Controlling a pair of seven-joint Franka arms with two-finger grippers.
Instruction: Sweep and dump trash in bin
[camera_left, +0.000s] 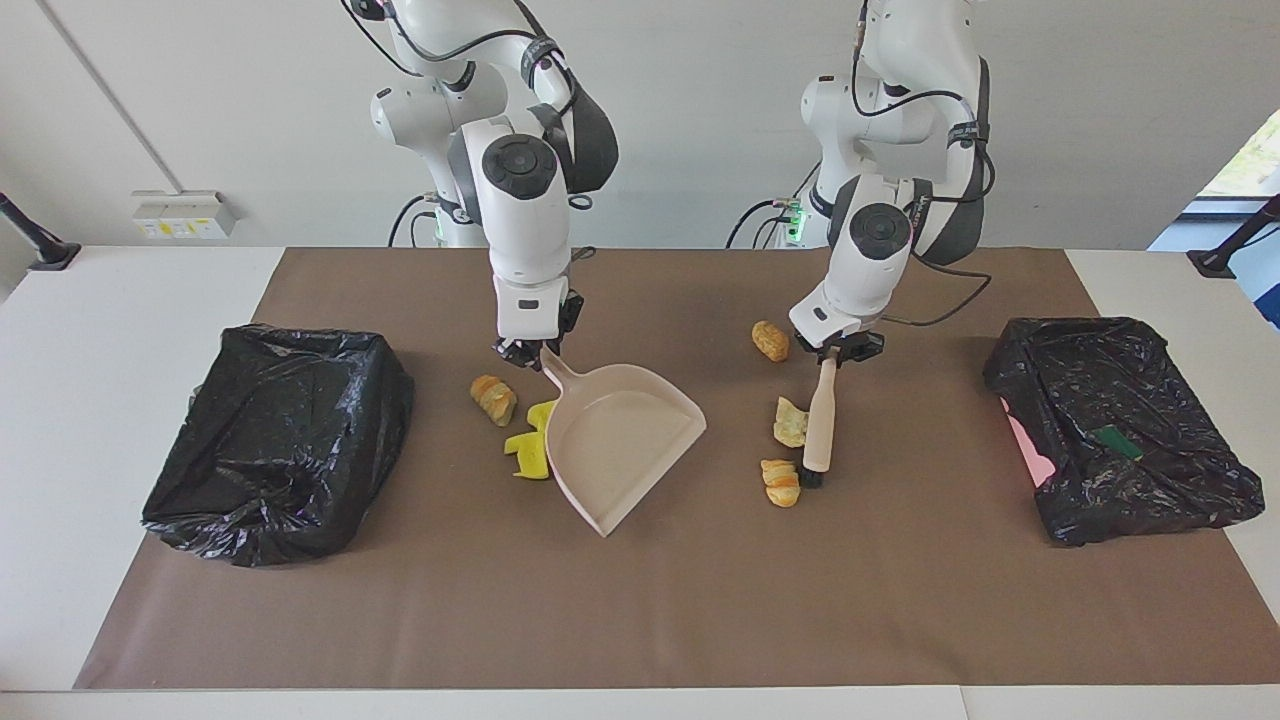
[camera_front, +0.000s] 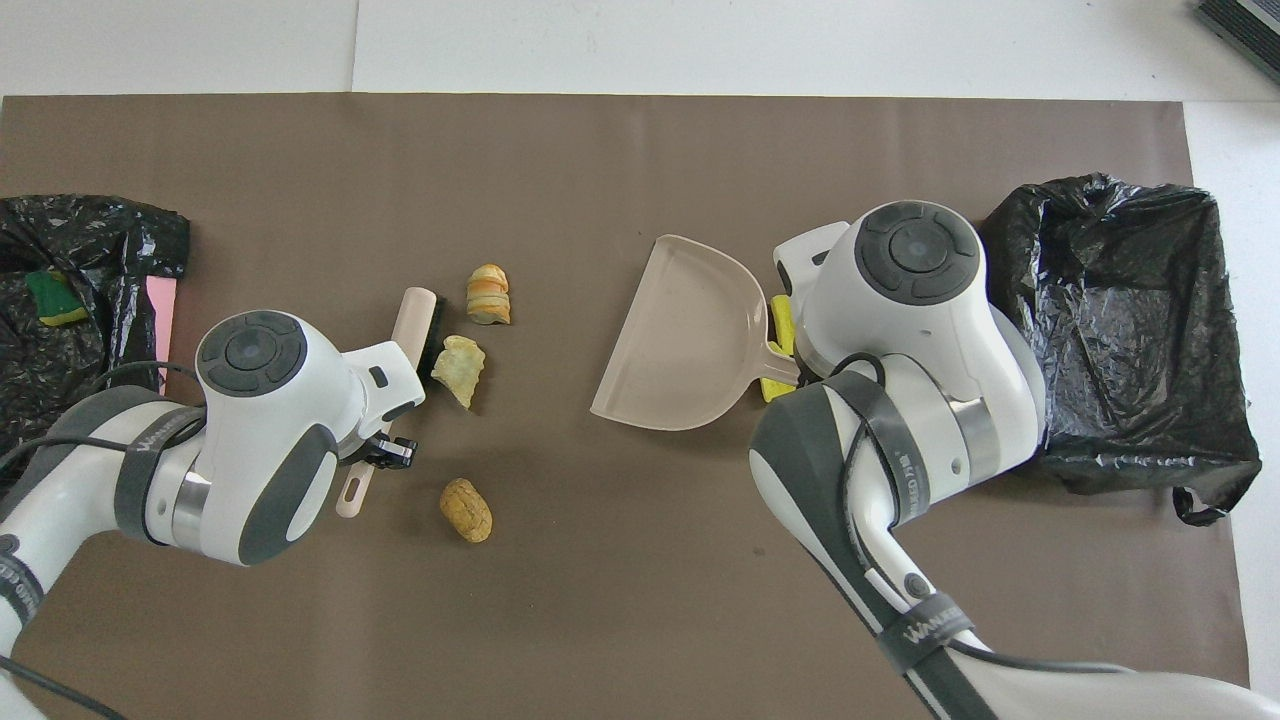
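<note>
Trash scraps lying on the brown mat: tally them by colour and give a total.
Golden-brown lumps: 4
Yellow chunks: 2
Total: 6
</note>
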